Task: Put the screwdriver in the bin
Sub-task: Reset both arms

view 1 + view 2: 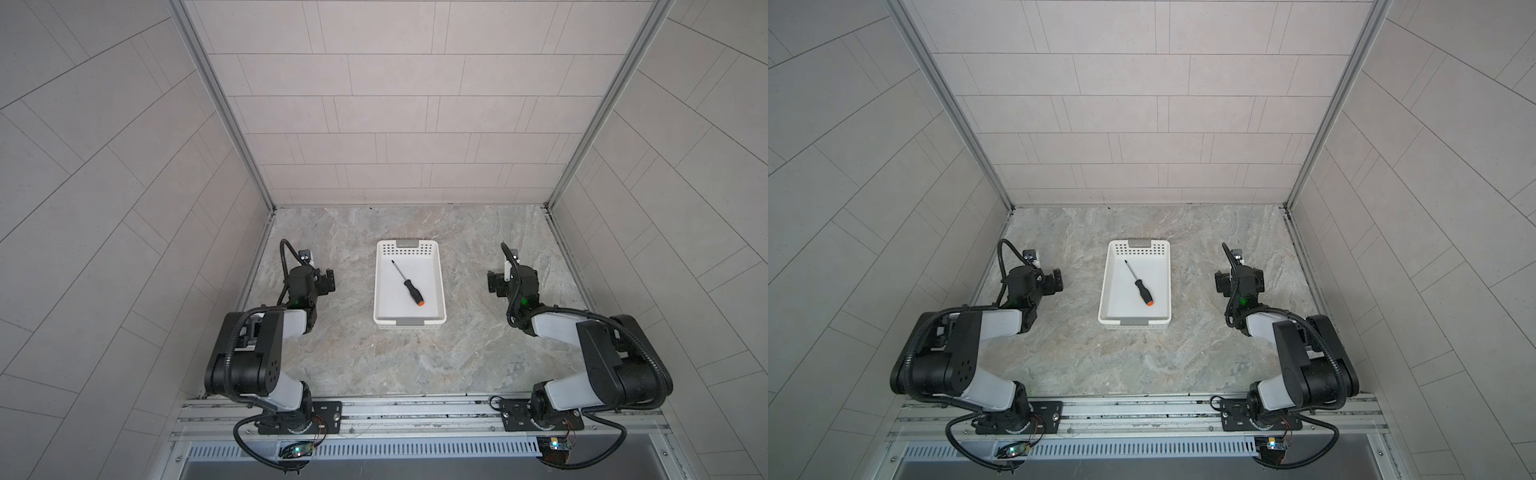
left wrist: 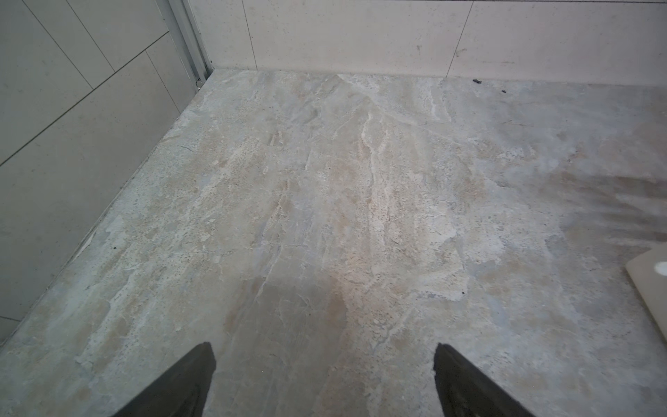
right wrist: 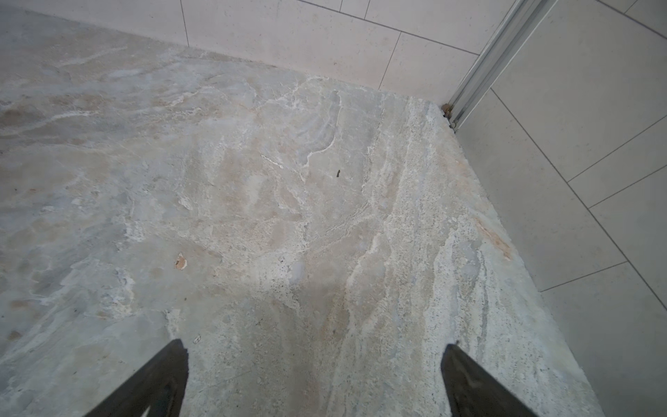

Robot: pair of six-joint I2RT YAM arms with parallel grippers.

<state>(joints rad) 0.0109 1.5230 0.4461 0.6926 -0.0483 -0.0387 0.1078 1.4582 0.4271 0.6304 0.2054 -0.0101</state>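
The screwdriver lies flat inside the bin in both top views. It sits diagonally on the white floor, tip toward the far perforated end wall and orange cap toward the near right corner, and the bin sits mid-table between the two arms. The left jaws stand wide apart over bare table and hold nothing, well apart from the bin on its left. The right jaws are spread just as wide and empty, well apart from the bin on its right.

Light is soft and even, shadows faint, edges bowed, detail slightly blurred.
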